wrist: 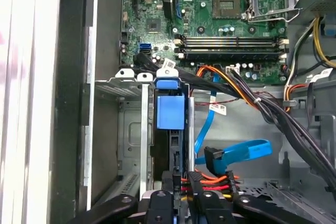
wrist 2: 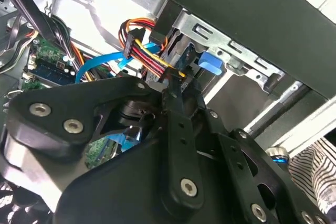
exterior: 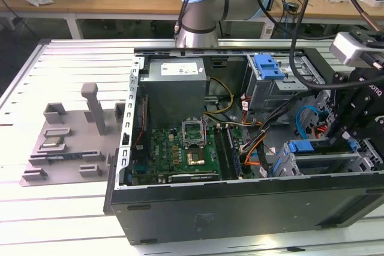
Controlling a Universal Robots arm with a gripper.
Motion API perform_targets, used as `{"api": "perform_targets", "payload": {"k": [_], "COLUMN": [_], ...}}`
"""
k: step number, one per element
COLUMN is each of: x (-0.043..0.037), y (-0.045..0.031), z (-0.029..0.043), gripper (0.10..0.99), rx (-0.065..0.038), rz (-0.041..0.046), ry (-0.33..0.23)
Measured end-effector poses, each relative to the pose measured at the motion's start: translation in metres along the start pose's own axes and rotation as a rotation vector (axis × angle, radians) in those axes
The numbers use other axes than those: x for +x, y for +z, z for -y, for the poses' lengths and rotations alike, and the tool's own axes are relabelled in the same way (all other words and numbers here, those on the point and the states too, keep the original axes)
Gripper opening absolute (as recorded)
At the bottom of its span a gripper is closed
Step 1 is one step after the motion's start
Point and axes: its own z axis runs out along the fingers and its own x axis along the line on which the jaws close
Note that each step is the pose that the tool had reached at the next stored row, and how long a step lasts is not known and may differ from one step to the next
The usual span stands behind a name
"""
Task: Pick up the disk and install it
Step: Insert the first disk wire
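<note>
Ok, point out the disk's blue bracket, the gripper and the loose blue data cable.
Disk's blue bracket [wrist: 170, 111], first wrist view, on its flat blue tab.
Gripper [wrist: 181, 182], first wrist view, between its black fingertips.
Blue data cable [wrist: 247, 149], first wrist view, on its flat ribbon.

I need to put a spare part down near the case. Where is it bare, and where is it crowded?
Bare: the slatted table in front of the grey fixture tray, and the strip behind it toward the case. Crowded: the drive bay corner, where the tool sits among orange and blue cables beside the blue-bracketed disk; also around the motherboard.
</note>
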Motion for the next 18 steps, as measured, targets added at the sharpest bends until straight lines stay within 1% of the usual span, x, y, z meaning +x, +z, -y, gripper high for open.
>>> {"api": "perform_targets", "payload": {"k": [1, 2, 4, 5, 6, 7, 8, 10, 12, 18], "x": [0.0003, 0.0007, 0.0011, 0.0013, 0.0018, 0.0023, 0.0026, 0.0032, 0.0034, 0.0034], "y": [-0.0053, -0.0129, -0.0215, -0.0254, -0.0324, -0.0398, -0.0453, -0.0538, -0.0559, -0.0563], "z": [-0.0005, -0.0011, -0.0019, -0.0022, -0.0028, -0.0034, -0.0039, -0.0046, -0.0048, -0.0048], "gripper": [0.247, 0.247, 0.231, 0.165, 0.106, 0.106, 0.106, 0.106, 0.106, 0.106], "rx": [0.0, 0.0, 0.0, 0.0, 0.0, 0.0, 0.0, 0.0, 0.0, 0.0], "rz": [0.0, -0.0002, -0.0001, -0.0002, -0.0001, -0.0002, -0.0002, -0.0001, 0.0001, -0.0001], "ry": [0.0, 0.0, 0.0, 0.0, 0.0, 0.0, 0.0, 0.0, 0.0, 0.0]}}
